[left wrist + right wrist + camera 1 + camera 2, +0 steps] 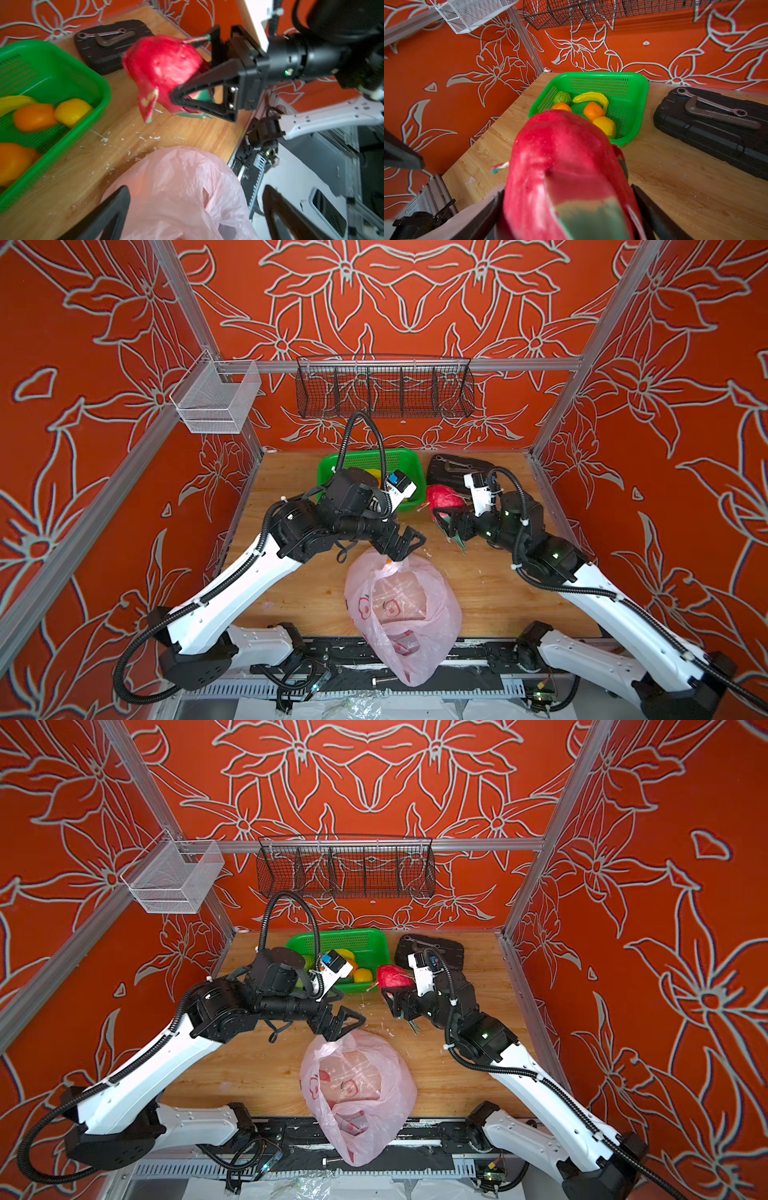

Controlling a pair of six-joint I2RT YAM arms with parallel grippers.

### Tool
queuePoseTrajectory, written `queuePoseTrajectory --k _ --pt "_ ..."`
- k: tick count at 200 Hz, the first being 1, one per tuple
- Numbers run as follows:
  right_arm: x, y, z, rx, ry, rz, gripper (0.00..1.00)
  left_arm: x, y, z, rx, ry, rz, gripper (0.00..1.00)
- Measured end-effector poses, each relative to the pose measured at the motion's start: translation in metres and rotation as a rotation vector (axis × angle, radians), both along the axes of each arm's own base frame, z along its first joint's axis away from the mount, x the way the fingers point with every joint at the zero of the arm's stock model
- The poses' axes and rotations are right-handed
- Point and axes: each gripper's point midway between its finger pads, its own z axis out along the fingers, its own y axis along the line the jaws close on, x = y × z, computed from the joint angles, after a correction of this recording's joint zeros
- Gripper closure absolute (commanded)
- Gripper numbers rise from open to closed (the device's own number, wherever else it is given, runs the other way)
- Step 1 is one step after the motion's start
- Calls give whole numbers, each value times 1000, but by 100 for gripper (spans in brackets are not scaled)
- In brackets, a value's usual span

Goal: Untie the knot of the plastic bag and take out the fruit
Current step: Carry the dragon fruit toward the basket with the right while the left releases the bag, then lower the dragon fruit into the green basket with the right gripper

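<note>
Currently the right claw is gripping the dragon fruit; the left claw is hanging wide open over the plastic bag.

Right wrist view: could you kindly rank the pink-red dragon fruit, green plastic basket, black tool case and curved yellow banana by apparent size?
1. pink-red dragon fruit, largest, but nearest the camera, so unsure.
2. green plastic basket and black tool case look alike; the case runs out of frame.
3. curved yellow banana, smallest.
</note>
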Motion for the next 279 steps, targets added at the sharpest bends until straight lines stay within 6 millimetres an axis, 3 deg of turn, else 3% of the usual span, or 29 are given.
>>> queuePoseTrajectory --k 39,71,106,172,216,279 --pt "29 10 9 -22 42 -43 50 46 24 32 -41 -10 279 2" --pt "73 25 2 -53 98 -86 51 58 37 30 -68 8 382 2" --pt "133 33 -31 -63 218 -179 51 65 43 12 -48 43 427 2" --pt "229 45 -91 59 426 -340 52 65 46 10 -34 41 399 3" --pt "276 65 -120 162 501 -370 52 62 43 9 -25 35 361 2" --pt "324 94 -165 247 550 -379 49 60 41 9 -20 32 339 2"
